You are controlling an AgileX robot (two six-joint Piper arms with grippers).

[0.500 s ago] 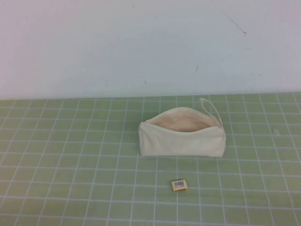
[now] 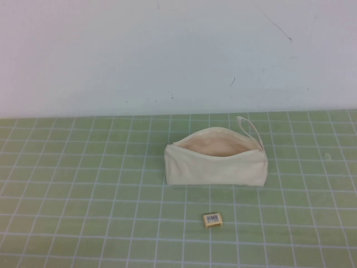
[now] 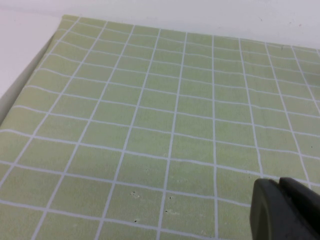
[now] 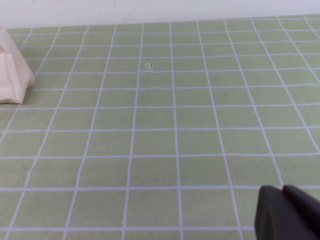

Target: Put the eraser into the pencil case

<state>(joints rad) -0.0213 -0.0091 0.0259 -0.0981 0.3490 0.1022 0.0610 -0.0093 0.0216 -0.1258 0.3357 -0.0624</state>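
Note:
The cream pencil case (image 2: 216, 158) lies on the green grid mat, unzipped, its beige lining showing and its loop strap (image 2: 249, 129) at the far right end. One end of it shows at the edge of the right wrist view (image 4: 12, 70). The tiny tan-yellow eraser (image 2: 212, 219) with a white barcode label lies flat on the mat just in front of the case. My left gripper (image 3: 280, 186) is shut and empty over bare mat. My right gripper (image 4: 282, 191) is shut and empty, off to the case's right. Neither arm shows in the high view.
The green grid mat (image 2: 83, 195) covers the table up to a white wall (image 2: 167, 50) at the back. The mat's left edge shows in the left wrist view (image 3: 30, 65), with white table beyond it.

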